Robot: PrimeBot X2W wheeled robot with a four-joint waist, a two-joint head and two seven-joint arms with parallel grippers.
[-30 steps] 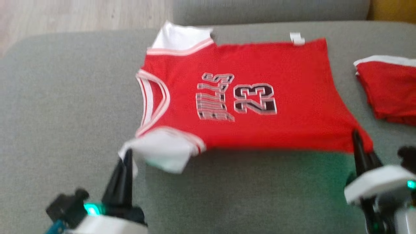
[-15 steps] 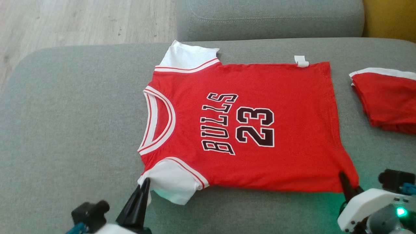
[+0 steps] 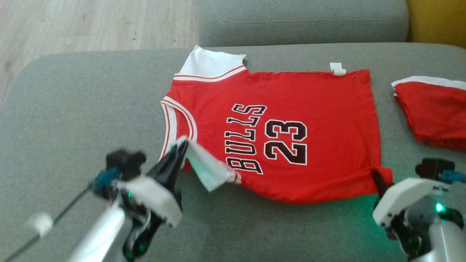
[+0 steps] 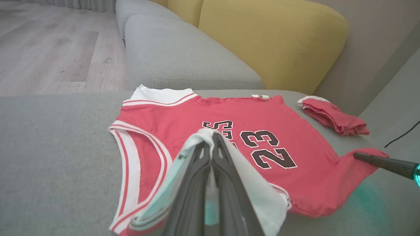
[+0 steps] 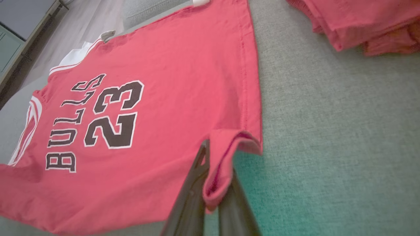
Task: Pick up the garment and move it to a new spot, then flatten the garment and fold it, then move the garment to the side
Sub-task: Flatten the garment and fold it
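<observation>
Step in hand: judging by the flat lie of the jersey [image 3: 291, 94], the flattening is done and the fold is beginning.
Jersey: it is lying spread over the middle of the grey seat cushion [image 3: 72, 109], print up, with its neck pointing to the cushion's left end and its hem to the right end.
Left gripper [image 3: 180, 147]: its fingers are pressing together on the white sleeve [image 3: 207, 167] nearest the cushion's front edge, and are holding that sleeve up off the cushion and tipped over the red chest.
Right gripper [image 3: 375, 176]: its fingers are pinching tight on the hem corner [image 3: 384, 174] by the cushion's front edge, and the corner is curling up around them.
Far sleeve [image 3: 207, 63]: it is resting flat towards the cushion's back edge, untouched.
Folded red pile [image 3: 433, 112]: it is sitting at the cushion's right end, apart from the hem.
Next move: it is probably calling for both pinched corners to travel together towards the cushion's back edge, so that the front half is laid over the back half.
Care needed: the left side is riding higher than the right, so the arms should be levelling out, or the crease is likely to run slanted.
</observation>
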